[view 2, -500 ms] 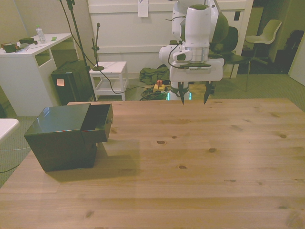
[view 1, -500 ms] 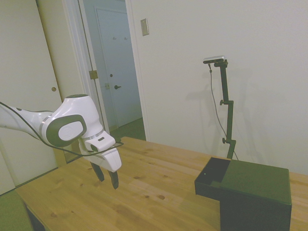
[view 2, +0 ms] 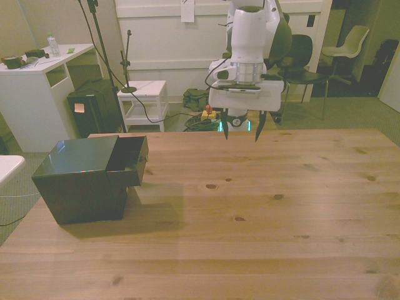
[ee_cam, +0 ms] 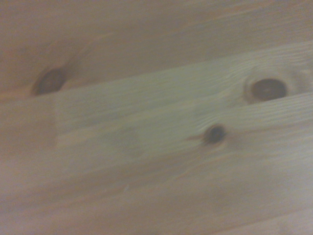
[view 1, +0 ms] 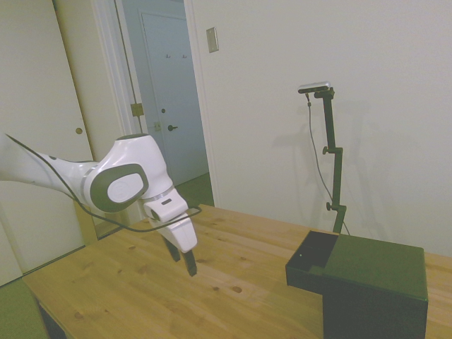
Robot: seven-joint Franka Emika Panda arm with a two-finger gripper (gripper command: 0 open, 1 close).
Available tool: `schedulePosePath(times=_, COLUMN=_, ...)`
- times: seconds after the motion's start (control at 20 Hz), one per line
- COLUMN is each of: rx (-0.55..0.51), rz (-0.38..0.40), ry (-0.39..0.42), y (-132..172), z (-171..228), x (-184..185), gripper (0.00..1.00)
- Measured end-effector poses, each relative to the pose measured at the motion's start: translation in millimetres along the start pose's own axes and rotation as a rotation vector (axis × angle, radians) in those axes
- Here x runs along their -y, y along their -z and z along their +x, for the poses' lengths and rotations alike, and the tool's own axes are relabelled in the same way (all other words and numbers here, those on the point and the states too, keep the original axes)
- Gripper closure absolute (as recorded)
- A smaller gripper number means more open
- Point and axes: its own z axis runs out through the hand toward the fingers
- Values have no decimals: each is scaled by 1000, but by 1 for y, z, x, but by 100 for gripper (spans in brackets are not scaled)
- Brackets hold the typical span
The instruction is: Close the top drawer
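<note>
A small dark cabinet (view 2: pixel 78 184) stands on the wooden table at the front view's left. Its top drawer (view 2: pixel 128 160) is pulled out, sticking toward the table's middle, and looks empty inside. In the side view the same drawer (view 1: pixel 311 258) juts left from the cabinet (view 1: pixel 378 286). My gripper (view 2: pixel 242 133) hangs above the table's far part, well away from the drawer, fingers pointing down and open with nothing between them. From the side, the gripper (view 1: pixel 185 260) is a little above the wood. The wrist view shows only blurred table boards with dark knots (ee_cam: pixel 266 89).
The table (view 2: pixel 250 219) carries nothing but the cabinet. Beyond it stand a white desk (view 2: pixel 37 81), a small white side table (view 2: pixel 144 94) and chairs (view 2: pixel 350 44). A wall and a doorway (view 1: pixel 166 99) lie behind in the side view.
The arm has shifted toward the drawer's side: left in the front view, right in the side view. The gripper is still open. The drawer has not moved.
</note>
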Motion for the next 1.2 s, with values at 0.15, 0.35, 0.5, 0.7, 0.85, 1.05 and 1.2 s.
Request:
schedulePosePath(times=0.15, rx=-24, rz=-2, ry=-131, y=-4, z=56, x=-1, gripper=0)
schedulePosePath(times=0.35, rx=-38, rz=2, ry=-242, y=-13, z=117, x=-1, gripper=0)
schedulePosePath(times=0.5, rx=-44, rz=10, ry=-283, y=-17, z=142, x=5, gripper=0)
schedulePosePath(times=0.7, rx=-36, rz=14, ry=-314, y=-25, z=158, x=14, gripper=100)
schedulePosePath(times=0.85, rx=-32, rz=16, ry=-328, y=-28, z=158, x=21, gripper=100)
schedulePosePath(times=1.05, rx=-33, rz=24, ry=-339, y=-26, z=154, x=31, gripper=100)
schedulePosePath(times=1.2, rx=-33, rz=24, ry=-352, y=-26, z=154, x=31, gripper=100)
